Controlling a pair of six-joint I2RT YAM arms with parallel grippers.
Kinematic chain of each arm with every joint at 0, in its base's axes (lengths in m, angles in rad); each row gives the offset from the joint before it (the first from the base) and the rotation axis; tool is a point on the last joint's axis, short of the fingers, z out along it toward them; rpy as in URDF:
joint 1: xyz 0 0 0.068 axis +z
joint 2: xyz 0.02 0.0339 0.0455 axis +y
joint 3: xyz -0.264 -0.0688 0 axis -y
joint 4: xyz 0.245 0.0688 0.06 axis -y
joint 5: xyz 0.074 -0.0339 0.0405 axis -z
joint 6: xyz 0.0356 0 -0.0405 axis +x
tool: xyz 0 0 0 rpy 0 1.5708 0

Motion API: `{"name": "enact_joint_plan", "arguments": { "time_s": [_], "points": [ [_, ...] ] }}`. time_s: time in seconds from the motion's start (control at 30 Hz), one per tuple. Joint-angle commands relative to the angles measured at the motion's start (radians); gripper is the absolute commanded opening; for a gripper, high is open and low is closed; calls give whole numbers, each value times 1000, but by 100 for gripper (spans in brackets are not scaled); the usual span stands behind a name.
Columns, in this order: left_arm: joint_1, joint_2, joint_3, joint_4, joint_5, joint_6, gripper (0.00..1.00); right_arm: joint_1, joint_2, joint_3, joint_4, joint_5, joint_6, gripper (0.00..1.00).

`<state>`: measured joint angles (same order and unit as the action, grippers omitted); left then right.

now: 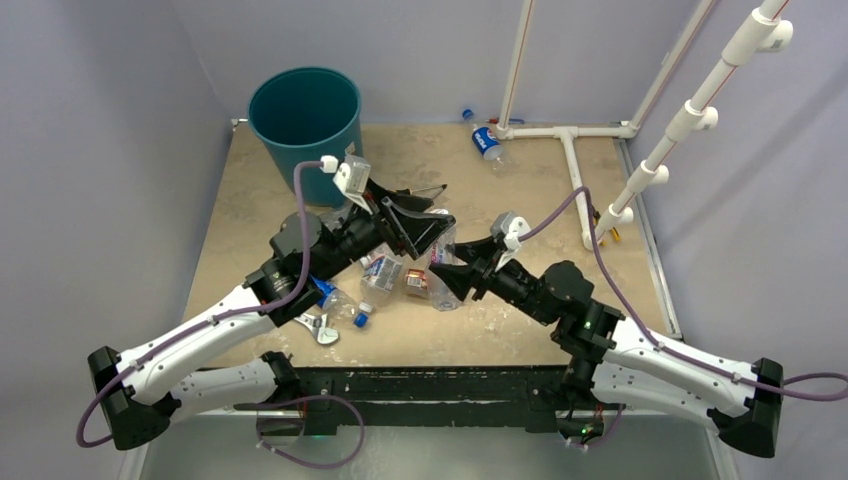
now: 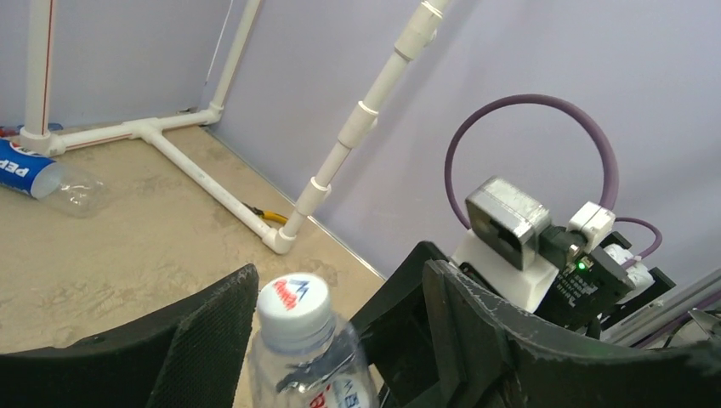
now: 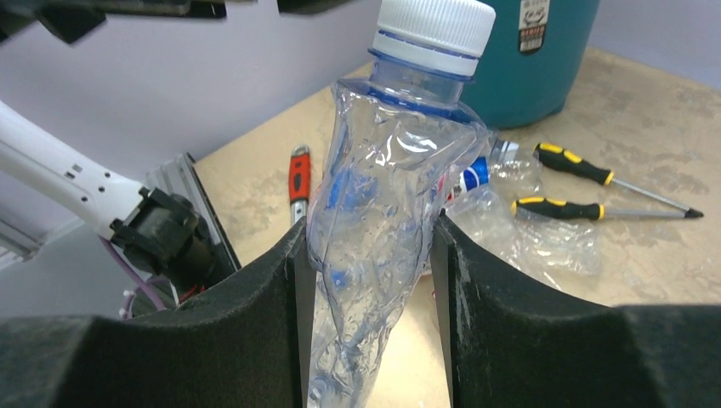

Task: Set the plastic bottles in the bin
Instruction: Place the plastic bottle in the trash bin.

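Note:
My right gripper point(image 3: 370, 246) is shut on a crushed clear plastic bottle point(image 3: 387, 170) with a white cap and holds it upright above the middle of the table point(image 1: 445, 245). My left gripper point(image 2: 340, 289) is open, and the white cap point(image 2: 293, 299) sits between its fingers, close to the left one. In the top view the left gripper point(image 1: 425, 225) meets the right gripper point(image 1: 445, 270). Several more bottles point(image 1: 385, 275) lie below them, and a Pepsi bottle point(image 1: 487, 142) lies at the back. The teal bin point(image 1: 300, 120) stands at the far left corner.
A white PVC pipe frame point(image 1: 570, 150) stands at the back right. Two yellow-and-black screwdrivers point(image 3: 587, 166) lie near the bin, beside a flattened bottle point(image 3: 519, 229). A red-handled wrench point(image 3: 298, 174) lies near the table's front edge point(image 1: 320, 328).

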<state>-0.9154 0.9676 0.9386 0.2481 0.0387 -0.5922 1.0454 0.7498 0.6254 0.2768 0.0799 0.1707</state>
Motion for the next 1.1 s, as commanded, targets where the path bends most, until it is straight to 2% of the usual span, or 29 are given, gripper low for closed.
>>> {"name": "enact_joint_plan", "arguments": {
  "time_s": [0.0, 0.1, 0.37, 0.67, 0.73, 0.87, 1.0, 1.07],
  "points": [
    [6, 25, 85, -51, 46, -9, 66, 27, 22, 35, 43, 52, -20, 40],
    [6, 32, 100, -92, 56, -10, 60, 33, 29, 38, 44, 67, -22, 40],
    [5, 38, 129, -232, -8, -18, 67, 40, 37, 47, 50, 79, -22, 40],
    [6, 66, 145, -302, -19, -4, 60, 44, 54, 54, 51, 87, -22, 40],
    [5, 75, 146, -302, -6, 1, 55, 44, 56, 56, 49, 88, -23, 40],
    [6, 83, 147, -297, 3, 4, 31, 45, 54, 57, 45, 90, -23, 40],
    [6, 77, 152, -292, -9, 8, 18, 47, 51, 57, 39, 90, -23, 40],
    [6, 72, 154, -289, -14, 11, 4, 47, 51, 57, 34, 88, -20, 40]
  ]
}}
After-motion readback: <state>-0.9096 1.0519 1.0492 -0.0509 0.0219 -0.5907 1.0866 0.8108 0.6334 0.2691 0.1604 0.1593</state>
